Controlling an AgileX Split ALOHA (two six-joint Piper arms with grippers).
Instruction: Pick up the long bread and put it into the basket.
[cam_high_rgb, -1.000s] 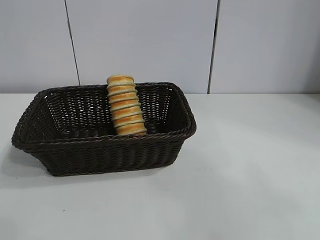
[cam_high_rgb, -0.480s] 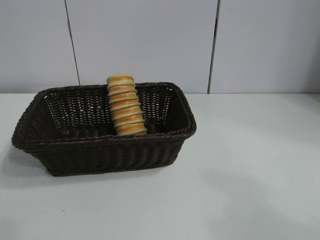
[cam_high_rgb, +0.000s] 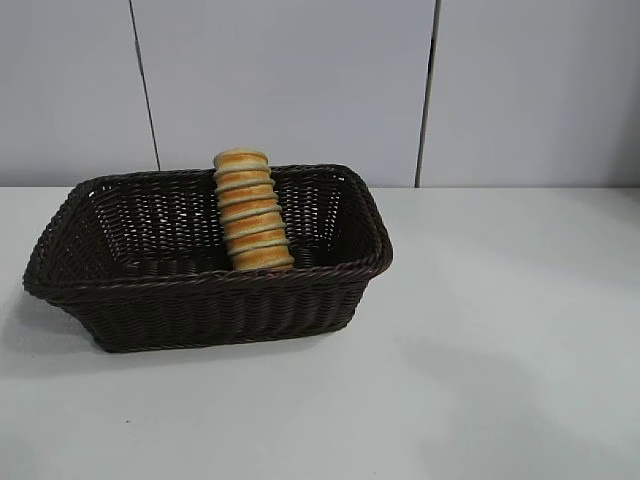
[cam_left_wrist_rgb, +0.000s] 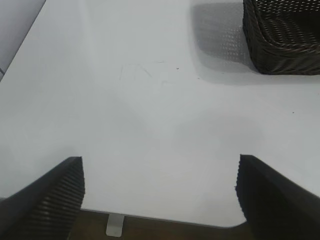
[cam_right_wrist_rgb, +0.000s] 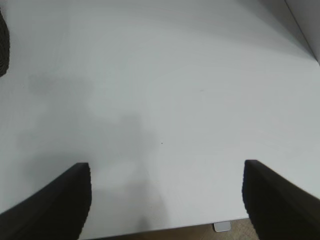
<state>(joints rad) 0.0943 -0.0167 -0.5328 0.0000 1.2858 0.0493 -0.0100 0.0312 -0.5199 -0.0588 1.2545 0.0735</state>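
Note:
The long bread (cam_high_rgb: 251, 212), golden-tan with orange-brown ridges, lies inside the basket (cam_high_rgb: 150, 300), leaning against its far wall with one end above the rim. The basket is dark brown wicker and stands at the left of the white table; a corner of it shows in the left wrist view (cam_left_wrist_rgb: 285, 45). Neither arm shows in the exterior view. My left gripper (cam_left_wrist_rgb: 160, 200) is open and empty above the table's near edge. My right gripper (cam_right_wrist_rgb: 167, 200) is open and empty above the table's near edge, right of the basket.
The white table (cam_high_rgb: 500, 330) stretches to the right of the basket. A pale panelled wall (cam_high_rgb: 300, 80) stands behind it. The table's front edge shows in both wrist views, with a small white bracket (cam_left_wrist_rgb: 115, 225) under it.

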